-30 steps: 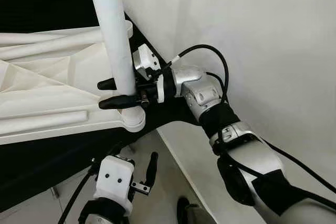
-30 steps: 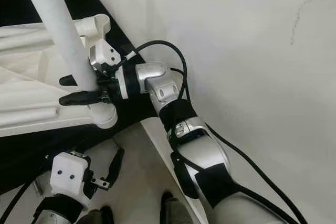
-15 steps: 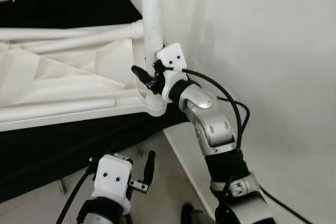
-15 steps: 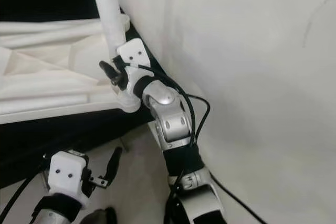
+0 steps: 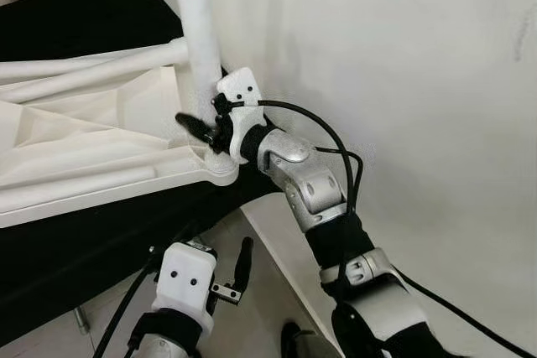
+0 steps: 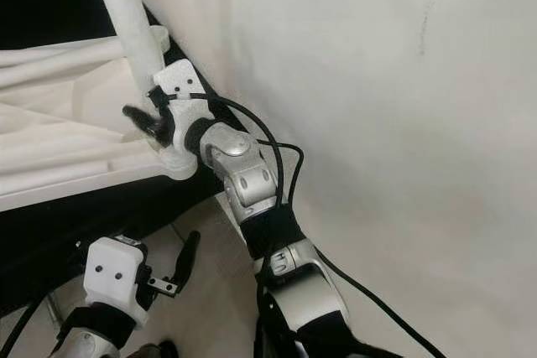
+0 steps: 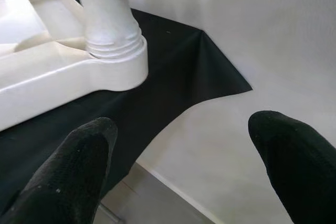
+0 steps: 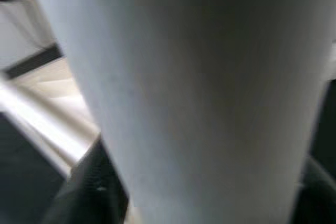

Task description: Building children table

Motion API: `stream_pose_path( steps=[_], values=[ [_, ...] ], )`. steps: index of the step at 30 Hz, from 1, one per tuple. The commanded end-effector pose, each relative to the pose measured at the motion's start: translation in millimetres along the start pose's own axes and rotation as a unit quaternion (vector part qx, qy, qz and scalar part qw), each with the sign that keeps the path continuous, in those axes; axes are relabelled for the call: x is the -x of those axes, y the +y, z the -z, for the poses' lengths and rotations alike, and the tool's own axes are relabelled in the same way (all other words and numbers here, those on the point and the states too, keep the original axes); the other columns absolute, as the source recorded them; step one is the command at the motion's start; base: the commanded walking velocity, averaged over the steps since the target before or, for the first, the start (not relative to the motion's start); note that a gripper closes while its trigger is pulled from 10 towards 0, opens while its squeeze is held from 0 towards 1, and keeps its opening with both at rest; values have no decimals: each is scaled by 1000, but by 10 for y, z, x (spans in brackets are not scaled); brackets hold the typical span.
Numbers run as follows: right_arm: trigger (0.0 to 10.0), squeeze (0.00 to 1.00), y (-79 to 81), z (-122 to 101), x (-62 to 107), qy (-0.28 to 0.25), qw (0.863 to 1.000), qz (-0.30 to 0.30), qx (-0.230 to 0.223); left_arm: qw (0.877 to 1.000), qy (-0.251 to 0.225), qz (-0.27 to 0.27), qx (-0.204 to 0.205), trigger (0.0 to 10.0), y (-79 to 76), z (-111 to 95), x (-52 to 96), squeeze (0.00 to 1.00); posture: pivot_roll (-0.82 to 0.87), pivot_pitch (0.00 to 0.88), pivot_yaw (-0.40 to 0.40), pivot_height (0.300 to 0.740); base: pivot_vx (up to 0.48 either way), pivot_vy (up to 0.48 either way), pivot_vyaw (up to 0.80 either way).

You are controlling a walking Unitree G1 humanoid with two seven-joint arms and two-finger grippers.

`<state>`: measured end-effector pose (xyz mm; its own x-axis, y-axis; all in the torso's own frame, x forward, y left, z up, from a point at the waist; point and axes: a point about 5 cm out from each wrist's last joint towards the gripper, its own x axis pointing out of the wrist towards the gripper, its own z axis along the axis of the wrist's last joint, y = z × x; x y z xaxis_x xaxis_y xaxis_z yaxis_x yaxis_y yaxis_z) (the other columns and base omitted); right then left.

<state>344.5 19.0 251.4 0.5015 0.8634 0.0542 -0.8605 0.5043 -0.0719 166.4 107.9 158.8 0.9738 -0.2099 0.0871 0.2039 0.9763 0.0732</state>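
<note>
Right gripper (image 5: 204,129) clamped around the white table leg (image 5: 195,31), low on the leg and just above the corner socket (image 5: 220,172) of the upturned white tabletop (image 5: 92,148). One black finger (image 5: 191,123) shows on the near side of the leg; the other is hidden behind it. In the right wrist view the leg (image 8: 199,93) runs pale and blurred between the two dark fingers (image 8: 94,192), touching them.

The leg stands upright in the socket, rising past the top edge of the head views. Its threaded collar (image 7: 113,45) sits in the corner socket, seen in the left wrist view beyond the left gripper's fingers.

The tabletop lies underside up on a counter covered in black cloth (image 5: 101,232), on the side of the right gripper away from the white wall (image 5: 403,81). Moulded ribs and a second white tube (image 5: 92,69) run along it, away from the gripper.

Left gripper (image 5: 243,262) hangs below the counter edge, well apart from the leg, fingers spread and holding nothing. Its two black fingertips (image 7: 79,166) stand wide apart in its wrist view, with the corner of the black cloth (image 7: 178,66) and pale floor (image 7: 210,150) between them.

Black cable (image 5: 327,136) loops from the right wrist housing back along the silver forearm (image 5: 306,182).
</note>
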Motion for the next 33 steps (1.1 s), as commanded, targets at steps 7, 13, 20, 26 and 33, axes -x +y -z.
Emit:
stream_pose_path(
  steps=[7, 13, 20, 26, 33],
  values=[
    [10000, 0, 420, -184, -57, -33, 956, -277, 92, 1000, 9, 1, 7, 10000, -21, 22, 32, 0, -15, 276, -70, 740, 0, 0, 0],
    [10000, 0, 352, -160, -50, -25, 931, -355, 82, 1000, 10, 1, 6, 10000, -27, 17, 46, 0, 0, 281, -73, 740, 0, 0, 0],
    [0, 0, 310, -142, -58, -15, 914, -399, 64, 1000, 12, -1, 6, 10000, -33, 11, 73, 0, 16, 292, -73, 740, 0, 0, 0],
    [0, 0, 228, -129, -30, -21, 914, -402, 54, 1000, 14, -2, 6, 10000, -33, 7, 86, 0, 16, 297, -72, 740, 0, 0, 0],
    [0, 0, -126, -131, 97, -47, 970, -236, 39, 1000, 14, 0, 8, 10000, -34, 18, 71, 0, -5, 288, -69, 740, 0, 0, 0]
  ],
)
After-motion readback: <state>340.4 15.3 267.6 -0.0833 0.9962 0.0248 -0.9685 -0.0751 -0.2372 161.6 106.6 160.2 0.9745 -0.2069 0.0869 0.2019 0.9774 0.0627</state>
